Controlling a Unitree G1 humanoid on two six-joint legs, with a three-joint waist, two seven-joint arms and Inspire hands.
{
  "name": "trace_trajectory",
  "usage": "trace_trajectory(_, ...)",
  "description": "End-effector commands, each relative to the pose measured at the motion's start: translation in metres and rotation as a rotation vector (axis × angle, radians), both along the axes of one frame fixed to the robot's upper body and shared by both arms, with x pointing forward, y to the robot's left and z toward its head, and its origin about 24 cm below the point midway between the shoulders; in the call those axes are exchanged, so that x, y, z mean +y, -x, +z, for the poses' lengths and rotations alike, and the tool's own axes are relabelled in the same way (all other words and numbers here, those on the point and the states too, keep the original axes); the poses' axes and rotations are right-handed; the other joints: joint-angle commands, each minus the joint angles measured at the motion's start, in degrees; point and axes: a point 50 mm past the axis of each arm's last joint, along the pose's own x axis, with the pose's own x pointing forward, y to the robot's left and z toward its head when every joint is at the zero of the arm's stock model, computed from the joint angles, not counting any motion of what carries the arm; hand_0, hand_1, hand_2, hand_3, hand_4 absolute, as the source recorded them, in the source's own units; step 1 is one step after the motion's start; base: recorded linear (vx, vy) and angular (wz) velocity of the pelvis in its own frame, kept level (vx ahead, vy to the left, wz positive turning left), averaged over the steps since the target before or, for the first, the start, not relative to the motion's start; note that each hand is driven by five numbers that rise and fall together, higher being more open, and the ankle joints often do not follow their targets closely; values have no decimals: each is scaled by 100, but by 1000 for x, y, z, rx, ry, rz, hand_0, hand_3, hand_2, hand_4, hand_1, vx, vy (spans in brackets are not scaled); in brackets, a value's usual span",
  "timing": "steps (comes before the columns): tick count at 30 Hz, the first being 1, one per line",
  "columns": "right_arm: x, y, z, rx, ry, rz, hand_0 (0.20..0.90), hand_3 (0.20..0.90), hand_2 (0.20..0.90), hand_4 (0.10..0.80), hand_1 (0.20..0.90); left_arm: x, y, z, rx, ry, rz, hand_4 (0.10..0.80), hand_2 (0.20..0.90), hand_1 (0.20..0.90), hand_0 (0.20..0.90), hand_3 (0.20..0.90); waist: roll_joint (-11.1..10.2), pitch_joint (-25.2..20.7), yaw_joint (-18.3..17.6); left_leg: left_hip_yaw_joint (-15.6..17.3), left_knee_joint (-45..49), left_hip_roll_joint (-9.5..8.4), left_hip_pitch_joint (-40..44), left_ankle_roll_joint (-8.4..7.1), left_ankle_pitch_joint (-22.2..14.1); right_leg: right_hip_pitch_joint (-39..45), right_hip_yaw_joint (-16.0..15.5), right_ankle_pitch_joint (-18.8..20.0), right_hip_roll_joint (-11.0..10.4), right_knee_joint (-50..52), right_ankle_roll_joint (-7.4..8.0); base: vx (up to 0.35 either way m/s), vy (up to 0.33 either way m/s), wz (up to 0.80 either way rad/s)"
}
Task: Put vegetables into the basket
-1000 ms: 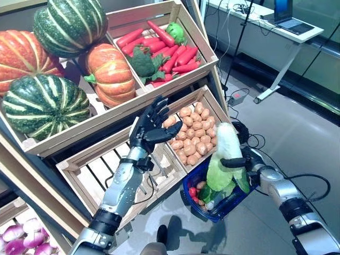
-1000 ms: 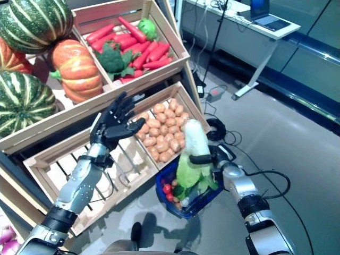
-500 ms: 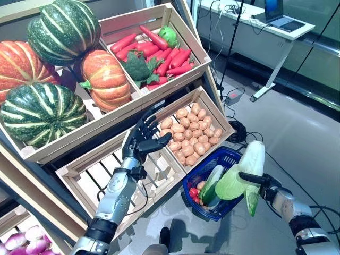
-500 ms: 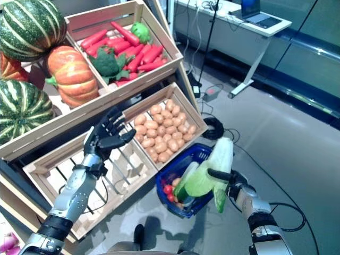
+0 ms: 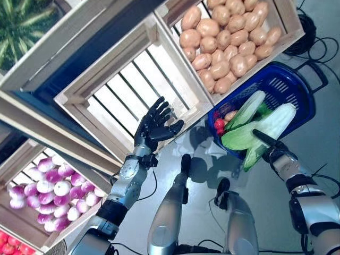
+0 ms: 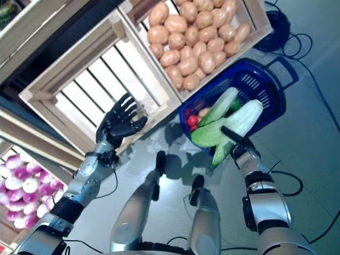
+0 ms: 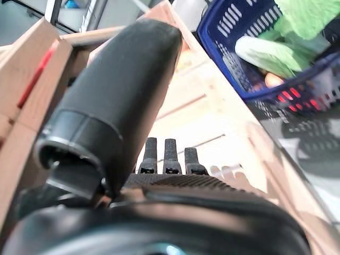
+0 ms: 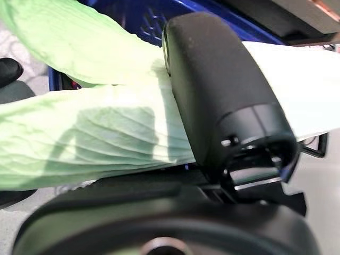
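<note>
A blue plastic basket [image 5: 294,82] stands on the floor below the potato crate. It holds a long green vegetable [image 5: 247,109] and small red ones [image 5: 219,125]. My right hand [image 5: 275,153] is shut on a pale green napa cabbage [image 5: 268,126] that lies across the basket's near rim, white end inside and leaves hanging outside. In the right wrist view the thumb [image 8: 212,90] presses on the cabbage [image 8: 79,143]. My left hand [image 5: 155,126] hangs open and empty before the slatted crate, well left of the basket.
A wooden crate of potatoes [image 5: 228,42] sits just above the basket. Beside it is a bare slatted crate [image 5: 133,85]. Lower left, a bin holds purple-white bulbs [image 5: 50,186]. A dark cable coil [image 5: 311,26] lies beyond the basket.
The camera has tipped down toward the floor. My right hand has brought the cabbage down from beside the basket onto its rim. The left hand stays open.
</note>
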Motion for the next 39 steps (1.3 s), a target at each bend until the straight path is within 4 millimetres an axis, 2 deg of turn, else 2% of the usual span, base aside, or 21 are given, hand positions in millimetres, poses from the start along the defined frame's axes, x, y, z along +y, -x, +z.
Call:
trace_trajectory(1, -27, -12, 56, -225, 40, -119, 300, 300, 300, 400, 300, -5, -4, 64, -300, 98, -7, 800, 900, 900, 900, 900, -146, -25, -1, 215, 1662, -82, -216, 26, -1316, -193, -115, 929, -83, 35, -285, -32, -13, 9)
trace_trajectory(2, -29, -13, 60, -244, 45, -119, 300, 300, 300, 400, 300, -5, -4, 63, -297, 99, -19, 800, 900, 900, 900, 900, -152, -27, -5, 240, 2093, -91, -384, 53, -1649, -376, -38, 677, -136, 457, -274, -53, 8, 9)
trace_trajectory(7, -28, -20, 80, -294, 63, -107, 300, 300, 300, 400, 300, -8, -2, 62, -301, 145, -94, 800, 900, 900, 900, 900, -127, -25, -13, 267, 3093, 38, -1004, 190, -2071, -1020, 126, 362, -234, 1363, -400, -34, 6, 8)
trace_trajectory(10, -30, -25, 98, -368, 62, -115, 300, 300, 300, 400, 300, -4, -2, 58, -269, 184, -43, 800, 900, 900, 900, 900, -92, -25, -24, 274, 3820, 134, -1454, 274, -2358, -1489, 245, 152, -271, 1966, -493, -8, -14, -4)
trace_trajectory(15, -32, -27, 118, -432, 65, -136, 300, 300, 300, 400, 300, -2, 3, 60, -324, 211, -115, 800, 900, 900, 900, 900, -58, -25, -15, 245, 4443, 146, -1900, 329, -2603, -1937, 332, -12, -291, 2458, -562, 12, -53, 2)
trace_trajectory(24, -37, -29, 142, -514, 51, -172, 307, 307, 307, 405, 307, 2, 8, 56, -356, 242, -171, 800, 900, 900, 900, 900, -23, -25, 9, 180, 5021, 155, -2337, 351, -2738, -2348, 381, -151, -254, 2976, -613, 28, -42, -2)
trace_trajectory(25, -37, -29, 143, -525, 45, -175, 900, 900, 900, 800, 900, 2, 8, 55, -355, 242, -176, 800, 900, 900, 900, 900, -23, -25, 14, 175, 5034, 159, -2338, 345, -2738, -2345, 379, -156, -256, 2990, -613, 39, -39, 1)
trace_trajectory(39, -39, -25, 144, -578, 72, -153, 900, 900, 900, 800, 900, 10, 14, 42, -312, 220, -186, 800, 900, 900, 900, 900, -106, -25, 52, 101, 5000, 199, -1966, 257, -2705, -1935, 315, -106, -287, 2865, -620, 49, -17, 0)
